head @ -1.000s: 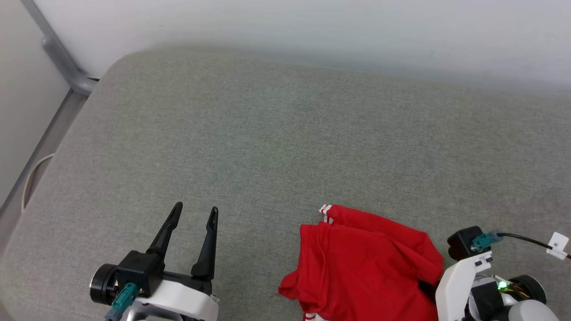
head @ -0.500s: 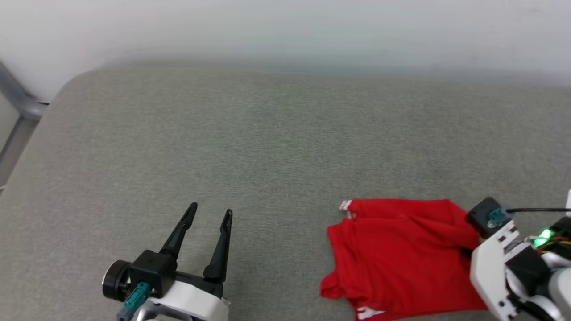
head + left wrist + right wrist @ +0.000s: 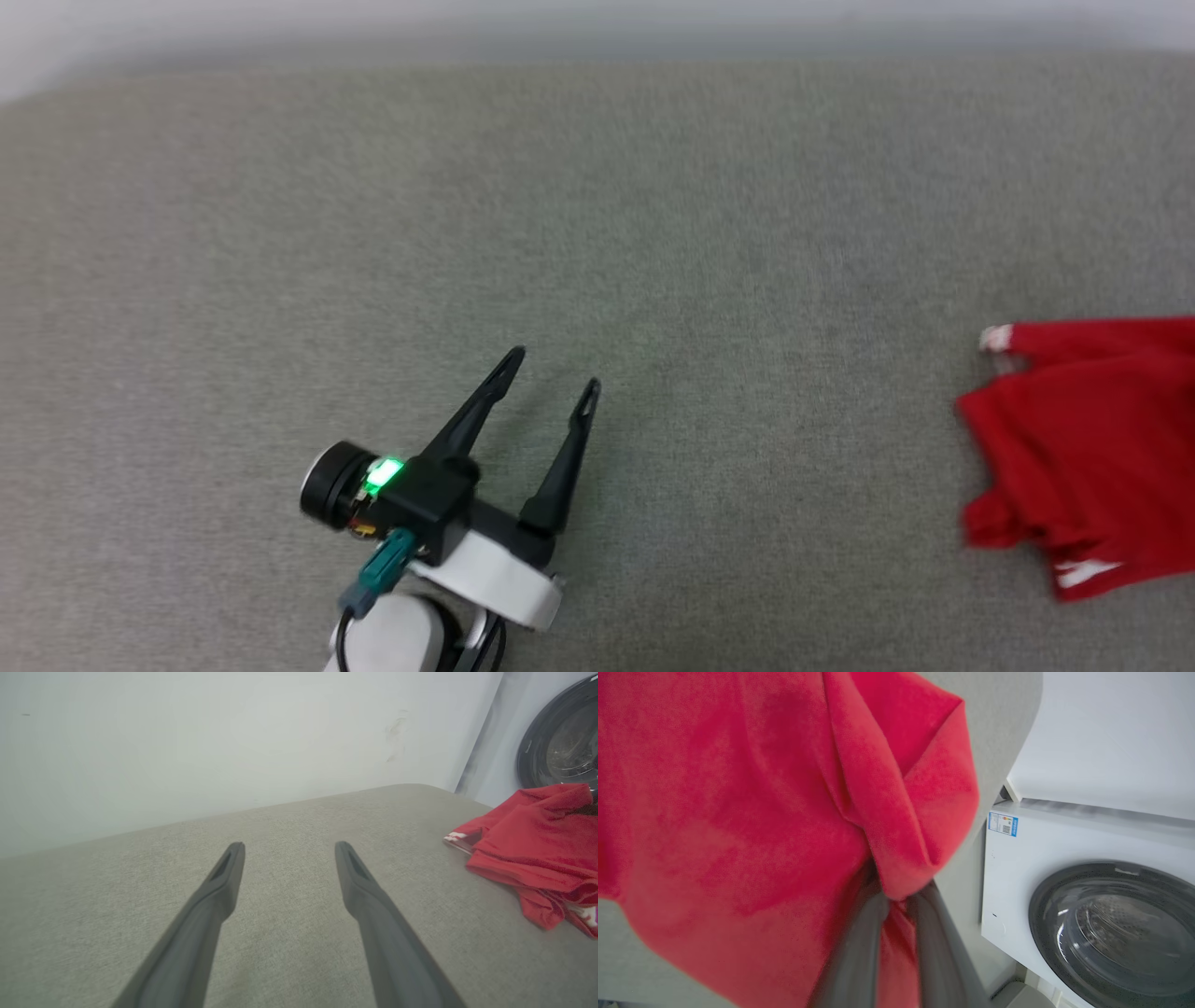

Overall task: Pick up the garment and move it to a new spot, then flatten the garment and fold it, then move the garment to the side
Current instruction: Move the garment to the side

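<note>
My right hand (image 3: 896, 910) pinches a fold of the garment (image 3: 1088, 434) and has dragged it rightward. It now lies bunched near the right end of the grey surface (image 3: 653, 233), farther from my spread, empty left hand (image 3: 554, 369) (my head swung too, exaggerating the shift). The relocation looks nearly done, and flattening comes next.

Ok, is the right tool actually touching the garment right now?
Touching. The right wrist view shows the right tool closed on the garment, with red cloth pinched between its two dark fingers.
</note>
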Available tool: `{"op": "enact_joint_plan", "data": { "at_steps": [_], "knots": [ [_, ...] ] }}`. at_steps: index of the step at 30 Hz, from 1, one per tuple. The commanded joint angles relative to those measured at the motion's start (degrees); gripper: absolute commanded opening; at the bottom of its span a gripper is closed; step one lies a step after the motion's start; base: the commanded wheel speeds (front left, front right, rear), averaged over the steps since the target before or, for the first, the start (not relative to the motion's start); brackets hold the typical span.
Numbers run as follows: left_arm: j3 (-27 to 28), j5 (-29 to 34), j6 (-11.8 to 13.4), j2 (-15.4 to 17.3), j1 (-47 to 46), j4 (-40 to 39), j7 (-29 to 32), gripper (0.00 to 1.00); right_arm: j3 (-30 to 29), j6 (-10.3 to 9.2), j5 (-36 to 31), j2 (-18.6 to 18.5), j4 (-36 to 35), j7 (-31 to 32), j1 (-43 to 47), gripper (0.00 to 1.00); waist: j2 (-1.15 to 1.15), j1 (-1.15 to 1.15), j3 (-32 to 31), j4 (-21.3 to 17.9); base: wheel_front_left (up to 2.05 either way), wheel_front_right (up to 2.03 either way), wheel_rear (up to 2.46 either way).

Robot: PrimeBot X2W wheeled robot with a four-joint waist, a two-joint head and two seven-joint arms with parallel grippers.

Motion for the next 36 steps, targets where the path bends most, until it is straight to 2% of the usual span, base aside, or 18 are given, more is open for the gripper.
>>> {"op": "enact_joint_plan", "data": {
  "at_steps": [1,7,16,22,27,28,29,36],
  "knots": [
    [-1.5,0.9,-0.1,0.5,-2.7,-0.3,-0.1,1.0,-1.9,-0.11,-1.8,-1.7,3.4,-2.8,-1.2,0.0,0.0,-0.01,4.6,-1.9,0.0,0.0,0.0],
    [-3.1,2.4,-0.1,0.3,-7.5,-1.7,-0.1,1.0,-8.1,-0.12,-4.3,-1.2,11.5,-7.9,-2.2,0.0,0.0,-0.01,10.1,-3.7,0.0,0.0,0.0],
    [-6.2,5.0,-0.1,2.4,-14.5,-4.8,0.0,1.0,-21.6,-0.12,-10.4,1.6,24.1,-17.9,-5.7,0.0,0.0,-0.01,18.9,-5.5,0.0,0.0,0.0],
    [-6.6,5.3,-0.1,3.0,-16.6,-7.3,0.7,1.0,-27.7,-0.12,-14.1,4.1,29.4,-21.5,-9.1,0.0,0.0,-0.01,21.3,-5.0,0.0,0.0,0.0],
    [-6.6,5.0,0.3,3.3,-16.9,-8.3,1.0,1.0,-31.1,-0.12,-16.1,6.6,32.3,-21.9,-10.9,0.0,0.0,-0.01,21.5,-4.1,0.0,0.0,0.0],
    [-6.6,4.9,0.4,3.3,-16.9,-8.4,1.0,1.0,-31.9,-0.12,-16.5,7.0,32.6,-21.9,-11.0,0.46,0.0,-0.01,21.4,-3.9,0.0,0.0,0.0],
    [-6.6,4.7,0.4,3.3,-16.7,-8.3,1.0,1.0,-32.6,-0.12,-17.1,7.5,33.0,-21.8,-11.0,1.0,0.0,-0.01,21.2,-3.7,0.0,0.0,0.0],
    [-6.0,3.5,1.5,3.2,-14.8,-6.5,0.4,1.0,-35.7,-0.12,-20.6,10.7,31.3,-21.4,-10.8,1.0,0.0,-0.01,16.8,-3.0,0.0,0.0,0.0]
  ]
}}
